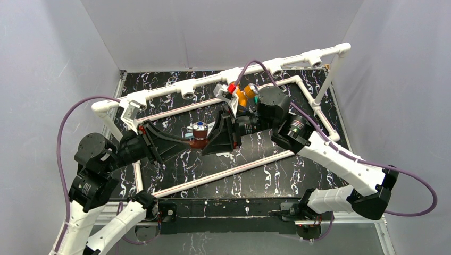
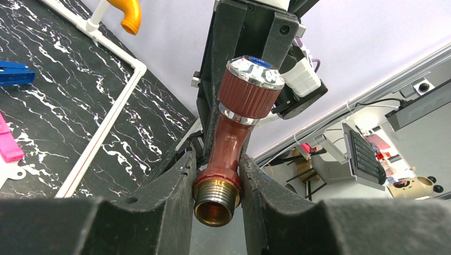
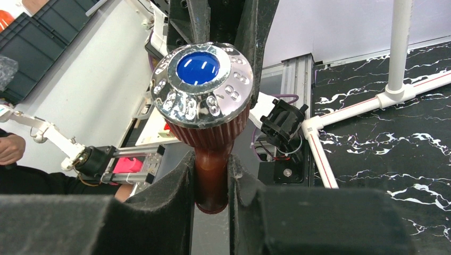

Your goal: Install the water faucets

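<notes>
The dark brown faucet (image 1: 199, 139), with a silvery knob and blue cap (image 1: 200, 126), hangs in the air over the middle of the black marbled board. Both grippers hold it. My left gripper (image 1: 190, 140) is shut on its threaded brass end (image 2: 215, 196), with the knob pointing away (image 2: 250, 79). My right gripper (image 1: 209, 142) is shut on its brown body (image 3: 211, 178) just below the knob (image 3: 201, 79). The orange faucet (image 1: 242, 95) sits at the white pipe frame at the back. Its spout shows in the left wrist view (image 2: 127, 13).
A white pipe frame (image 1: 159, 95) with several open tees (image 1: 187, 93) runs along the back and right of the board. Thin white pipes (image 1: 223, 172) cross the board. A blue clip (image 2: 13, 71) and a pink piece (image 2: 8, 146) lie on the board.
</notes>
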{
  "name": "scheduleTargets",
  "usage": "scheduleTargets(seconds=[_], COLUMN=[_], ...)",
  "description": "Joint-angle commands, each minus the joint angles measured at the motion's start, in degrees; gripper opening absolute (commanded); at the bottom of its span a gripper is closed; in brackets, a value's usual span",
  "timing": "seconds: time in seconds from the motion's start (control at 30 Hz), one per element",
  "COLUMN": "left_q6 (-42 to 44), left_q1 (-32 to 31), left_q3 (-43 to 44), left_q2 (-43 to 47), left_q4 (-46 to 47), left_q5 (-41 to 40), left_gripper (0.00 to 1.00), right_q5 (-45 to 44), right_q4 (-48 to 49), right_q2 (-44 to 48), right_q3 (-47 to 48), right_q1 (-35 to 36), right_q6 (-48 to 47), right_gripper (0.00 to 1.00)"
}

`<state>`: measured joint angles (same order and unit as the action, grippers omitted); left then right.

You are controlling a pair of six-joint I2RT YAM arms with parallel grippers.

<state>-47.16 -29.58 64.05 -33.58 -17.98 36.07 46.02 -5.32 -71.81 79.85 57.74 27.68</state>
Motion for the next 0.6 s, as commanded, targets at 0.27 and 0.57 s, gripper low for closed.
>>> scheduleTargets(seconds=[0.27,0.57], left_q6=[-4.3,-5.0], left_q1=[-0.3,-0.3], left_q3=[-2.8,-4.1], left_q2=[1.5,2.1], left_q4=[5.8,6.3], left_q5=[-1.1,-2.7], left_gripper=[0.0,0.0], right_q5=[-8.9,-13.5], right_q4=[10.1,21.3], right_q2=[7.2,9.4], right_q3=[-7.2,-13.0], right_q1=[0.3,0.2], right_q6=[2.8,9.1], right_gripper=[0.62,0.66])
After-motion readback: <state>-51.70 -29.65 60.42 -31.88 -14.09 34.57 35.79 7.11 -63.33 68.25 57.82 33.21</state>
